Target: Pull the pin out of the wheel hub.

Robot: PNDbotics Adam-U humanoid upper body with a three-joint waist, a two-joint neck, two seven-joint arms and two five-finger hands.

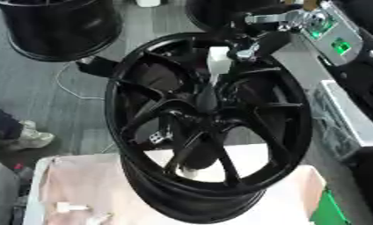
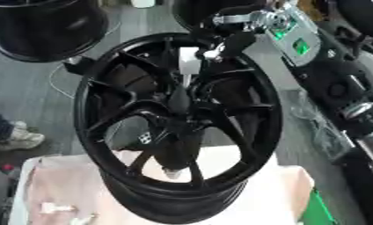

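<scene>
The right hand [image 1: 247, 48] reaches in from two o'clock, fingers beside the white pin [image 1: 218, 61] at its top; pin's long axis runs down toward the wheel hub [image 1: 207, 102] at six o'clock

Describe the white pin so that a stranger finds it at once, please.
Find the big black wheel hub standing on the cloth-covered table. Above its centre, the right hand is beside a white pin, the only white piece among black spokes.

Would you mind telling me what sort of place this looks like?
Probably a workshop or robot test floor rather than a home: a black wheel stands on a cloth-covered table, another black wheel sits on the grey carpeted floor, and a white cable trails there.
</scene>
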